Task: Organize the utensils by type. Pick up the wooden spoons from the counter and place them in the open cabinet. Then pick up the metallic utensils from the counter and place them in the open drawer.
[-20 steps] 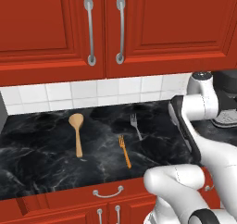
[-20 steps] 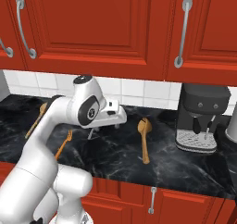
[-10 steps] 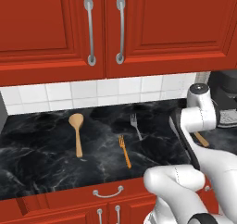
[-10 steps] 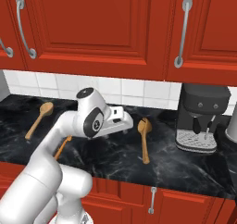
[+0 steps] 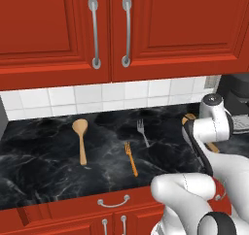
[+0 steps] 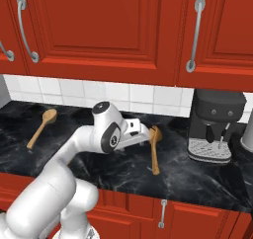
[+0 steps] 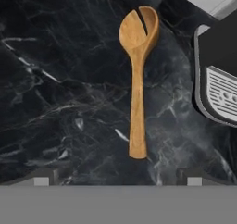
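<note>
The hand, wide open and empty, hovers above a slotted wooden spoon on the black worktop. Best lower straight, pinching mid-handle across its width.

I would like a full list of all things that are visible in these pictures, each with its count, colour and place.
slotted wooden spoon: 1, light wood, counter beside the coffee machine, under the hand
plain wooden spoon: 1, light wood, counter, left part
orange fork: 1, orange, counter middle, near front edge
metal fork: 1, grey, counter, behind the orange fork
coffee machine: 1, black with grey tray, counter right
counter: 1, black marble
upper cabinets: red doors, all shut, grey handles
gripper: 1, dark tips, open, above the slotted spoon
</note>
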